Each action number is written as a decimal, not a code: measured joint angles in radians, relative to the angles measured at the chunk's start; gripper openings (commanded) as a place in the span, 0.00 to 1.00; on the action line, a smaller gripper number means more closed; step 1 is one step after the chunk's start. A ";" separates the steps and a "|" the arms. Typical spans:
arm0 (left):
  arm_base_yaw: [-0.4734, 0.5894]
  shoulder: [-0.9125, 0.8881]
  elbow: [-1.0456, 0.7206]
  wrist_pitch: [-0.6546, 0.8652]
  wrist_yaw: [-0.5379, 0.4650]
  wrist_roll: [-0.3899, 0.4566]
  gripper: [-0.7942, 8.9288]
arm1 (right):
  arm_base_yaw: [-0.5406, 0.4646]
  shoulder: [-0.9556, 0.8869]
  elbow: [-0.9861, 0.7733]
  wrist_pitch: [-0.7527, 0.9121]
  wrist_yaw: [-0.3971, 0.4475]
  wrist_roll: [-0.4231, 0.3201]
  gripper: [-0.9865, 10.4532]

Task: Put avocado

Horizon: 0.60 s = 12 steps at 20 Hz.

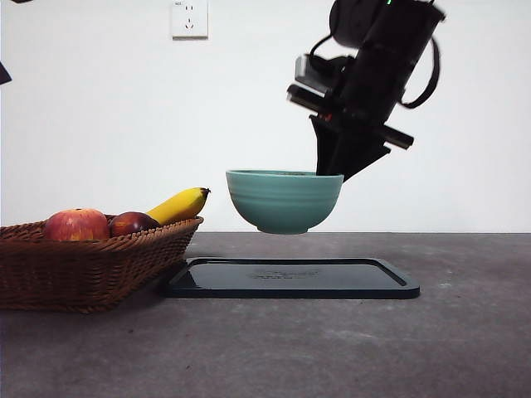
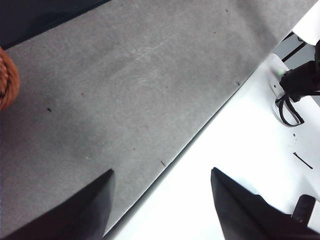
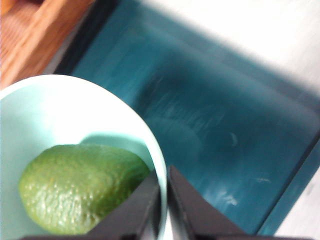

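A: Where is the dull, bumpy olive-green avocado (image 3: 80,187)?

B: Inside the pale teal ceramic bowl (image 1: 284,200), held in the air above the dark flat rectangular tray (image 1: 290,279).

A: Right gripper (image 1: 330,172)?

B: Clamped on the bowl's rim.

A: Left gripper (image 2: 162,200)?

B: Jaws apart over the grey table (image 2: 125,90), holding nothing.

A: Other stock?

B: Brown woven wicker basket (image 1: 91,269) just beside the tray.

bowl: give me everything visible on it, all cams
The bowl is pale teal with faint horizontal ridges on its outside, glossy like glazed ceramic, rounded and tapering to a narrow foot. It hangs upright in the air above the dark tray, touching neither tray nor table. The right gripper is pinched on its rim, one jaw inside and one outside. Inside lies the avocado, green and bumpy, resting against the bowl's inner wall.
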 measured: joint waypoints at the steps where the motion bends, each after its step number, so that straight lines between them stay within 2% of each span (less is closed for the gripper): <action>1: 0.000 0.000 0.000 0.000 0.000 0.000 0.40 | -0.011 0.040 0.040 0.000 0.000 0.000 0.10; 6: 0.000 0.000 0.000 -0.001 0.000 0.000 0.40 | -0.030 0.191 0.128 0.017 0.000 0.000 0.10; 12: 0.000 0.000 0.000 -0.001 0.000 0.000 0.40 | -0.035 0.218 0.128 0.035 0.001 -0.001 0.10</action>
